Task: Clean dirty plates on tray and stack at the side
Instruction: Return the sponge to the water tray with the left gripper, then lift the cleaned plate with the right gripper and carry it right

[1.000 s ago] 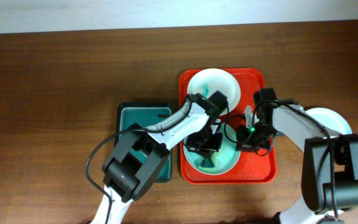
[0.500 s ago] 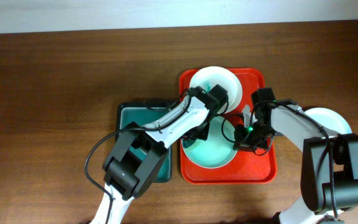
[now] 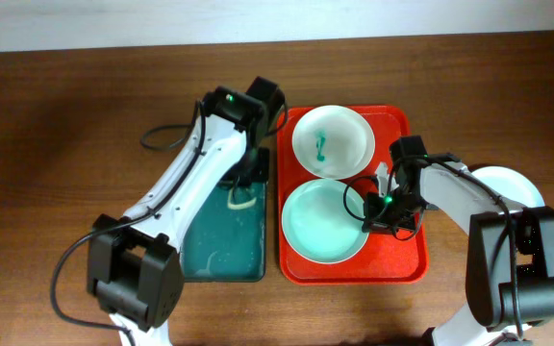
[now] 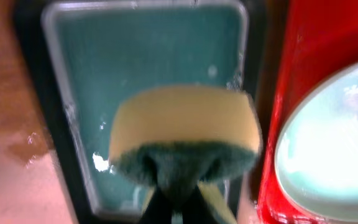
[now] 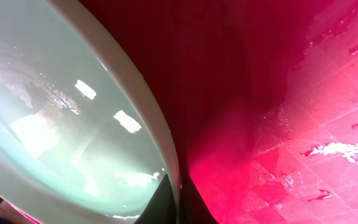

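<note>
Left gripper (image 4: 176, 200): fingers pressed onto the sponge (image 4: 185, 134), pinching its dark green scouring side so the yellow foam bulges above them. It hangs over the basin (image 4: 148, 50); the sponge is clear of the water.
Right gripper (image 5: 176, 193): closed thin on the right rim of the lower plate (image 3: 320, 226), one finger inside the rim, the other outside over the tray (image 5: 278, 93).
Table (image 3: 65, 144): dark brown wood grain across most of the overhead frame, with a wet patch beside the basin at lower left of the left wrist view.
Room: a pale strip (image 3: 162, 19) runs along the top edge of the overhead frame.
Basin: dark green, just left of the tray, holding a shallow film of teal water with foam specks.
Tray: bright red, centre right, its textured floor wet and glinting.
Plates: the upper plate (image 3: 330, 141) sits at the tray's far end with a teal smear in its centre. The lower plate is pale mint and glossy, its rim meeting the upper one's. The third plate (image 3: 506, 181) lies on the table right of the tray, partly under the right arm.
</note>
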Robot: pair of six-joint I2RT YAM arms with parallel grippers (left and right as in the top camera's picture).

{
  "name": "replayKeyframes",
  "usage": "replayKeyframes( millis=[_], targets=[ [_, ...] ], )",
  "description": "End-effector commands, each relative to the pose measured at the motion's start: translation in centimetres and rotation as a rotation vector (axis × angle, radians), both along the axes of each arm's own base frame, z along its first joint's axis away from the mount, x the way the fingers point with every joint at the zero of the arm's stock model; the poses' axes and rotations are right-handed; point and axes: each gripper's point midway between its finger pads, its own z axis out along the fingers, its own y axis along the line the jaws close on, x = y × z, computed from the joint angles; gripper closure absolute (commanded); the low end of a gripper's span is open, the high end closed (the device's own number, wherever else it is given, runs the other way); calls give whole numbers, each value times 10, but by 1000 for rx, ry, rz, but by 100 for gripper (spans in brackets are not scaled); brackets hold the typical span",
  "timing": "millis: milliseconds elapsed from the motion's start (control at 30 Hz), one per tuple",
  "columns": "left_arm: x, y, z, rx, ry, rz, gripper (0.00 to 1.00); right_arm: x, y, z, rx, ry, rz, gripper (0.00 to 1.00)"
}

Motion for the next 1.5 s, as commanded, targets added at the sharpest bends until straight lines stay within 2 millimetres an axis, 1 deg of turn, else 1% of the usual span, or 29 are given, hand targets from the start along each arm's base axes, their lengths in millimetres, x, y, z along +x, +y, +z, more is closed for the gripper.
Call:
replayKeyframes(
  millis=[0, 33, 100, 133, 167, 233, 267, 300, 333, 367, 400, 433, 467, 500, 567, 600, 633, 700, 767, 800, 833, 900, 967, 1000, 1067, 1100, 1167, 1267, 1467],
  targets=[
    [-20, 22, -67, 12, 99, 35, 100, -11, -18, -15, -97, 39, 16, 95],
    [-21, 23, -70, -3, 106, 43, 100, -11, -18, -16, -97, 39, 16, 95],
    [-20, 22, -70, -30, 110, 56, 100, -10, -18, -16, -97, 37, 16, 95],
    [-17, 21, -67, -34, 98, 56, 93, -9, -18, -16, -97, 32, 16, 95],
    [-15, 20, -63, -40, 87, 56, 63, -7, -18, -16, -96, 24, 15, 95],
    [-12, 19, -54, -51, 65, 55, 47, -4, -17, -16, -94, 9, 14, 96],
    [-10, 18, -44, -63, 41, 55, 39, -2, -17, -15, -90, 5, 14, 96],
    [-9, 19, -30, -77, 10, 55, 33, -2, -17, -9, -92, 1, 14, 96],
    [-9, 19, -21, -87, -10, 57, 30, -1, -17, -3, -93, -5, 14, 96],
    [-8, 21, -12, -98, -32, 61, 27, 0, -17, 4, -95, -14, 15, 96],
    [-8, 25, 2, -114, -67, 70, 20, 3, -18, 16, -98, -33, 14, 96],
    [-8, 28, 13, -127, -94, 78, 13, 5, -18, 26, -101, -54, 13, 96],
    [-7, 33, 26, -140, -129, 90, 1, 8, -20, 41, -112, -87, 13, 96],
    [-7, 39, 37, -151, -160, 102, 1, 11, -22, 56, -130, -122, 17, 96],
    [-6, 59, 73, -189, -265, 154, 0, 14, -28, 91, -203, -205, 35, 96],
    [-7, 69, 84, -198, -301, 178, 1, 15, -29, 104, -229, -235, 45, 96],
    [-7, 79, 95, -206, -335, 206, 1, 15, -25, 117, -237, -270, 59, 96],
    [-10, 102, 115, -215, -400, 268, 1, 18, -13, 132, -226, -316, 87, 96],
    [-16, 119, 126, -213, -428, 312, 1, 20, 3, 140, -212, -334, 84, 96],
    [-19, 124, 128, -209, -433, 326, 1, 22, 11, 143, -203, -348, 85, 96],
    [-24, 132, 130, -195, -433, 345, 1, 24, 24, 146, -189, -371, 100, 96],
    [-29, 138, 128, -174, -420, 362, 1, 27, 52, 151, -156, -426, 137, 96],
    [-34, 141, 126, -158, -399, 365, 1, 29, 87, 156, -112, -490, 180, 96],
    [-37, 141, 125, -155, -387, 365, 1, 31, 106, 158, -121, -539, 195, 96],
    [-42, 141, 123, -148, -365, 366, 1, 36, 124, 161, -171, -627, 234, 96],
    [-44, 142, 122, -145, -354, 367, 1, 42, 135, 165, -231, -714, 254, 96],
    [-47, 142, 120, -141, -341, 368, 1, 47, 144, 174, -303, -811, 260, 96],
    [-49, 142, 120, -139, -333, 368, 1, 49, 155, 194, -398, -958, 250, 96],
    [-49, 142, 120, -139, -333, 368, 1, 37, 169, 217, -525, -1118, 262, 96]
  ],
)
